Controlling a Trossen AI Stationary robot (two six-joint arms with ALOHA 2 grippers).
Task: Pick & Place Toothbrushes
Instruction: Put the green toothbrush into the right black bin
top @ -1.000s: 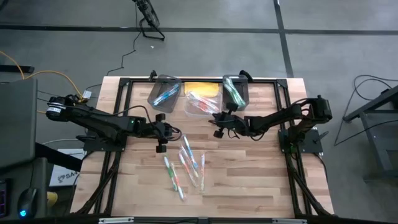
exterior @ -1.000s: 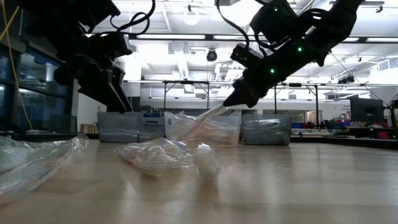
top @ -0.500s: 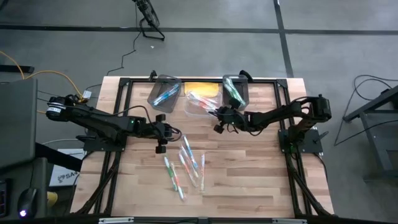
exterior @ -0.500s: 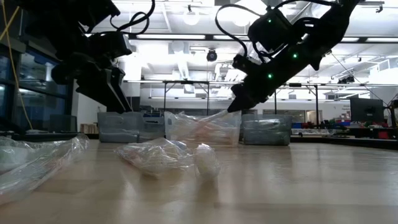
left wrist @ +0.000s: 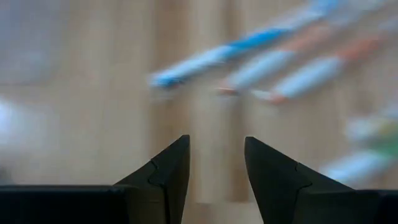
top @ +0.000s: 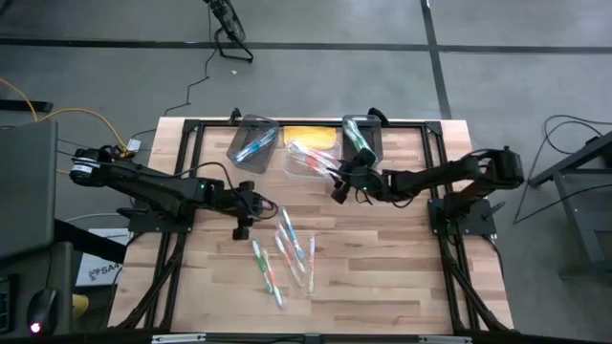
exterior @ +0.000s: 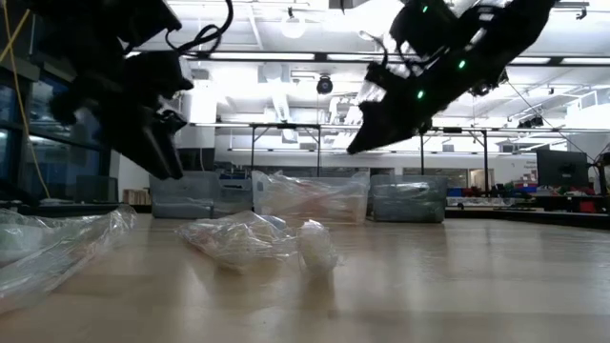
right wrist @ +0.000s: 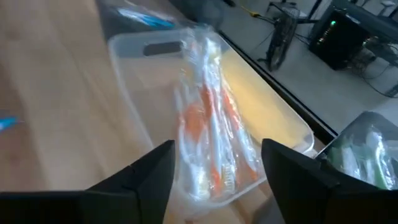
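Several wrapped toothbrushes (top: 284, 250) lie loose on the table (top: 382, 268) in front of my left gripper (top: 241, 221), and more sit sorted in three bins at the far edge. My right gripper (top: 339, 183) hangs over the middle bin (top: 311, 158), fingers spread and empty, with the orange-handled ones (right wrist: 208, 134) lying in the bin below it. My left fingers (left wrist: 168, 171) are parted too, nothing between them, pointed at a blue-handled brush (left wrist: 214, 59). I judge these as very light, stiff sticks in slick, crinkly film that may slide or shift on contact. I would pinch one across the middle of its handle, low to the wood, squeezing gently.
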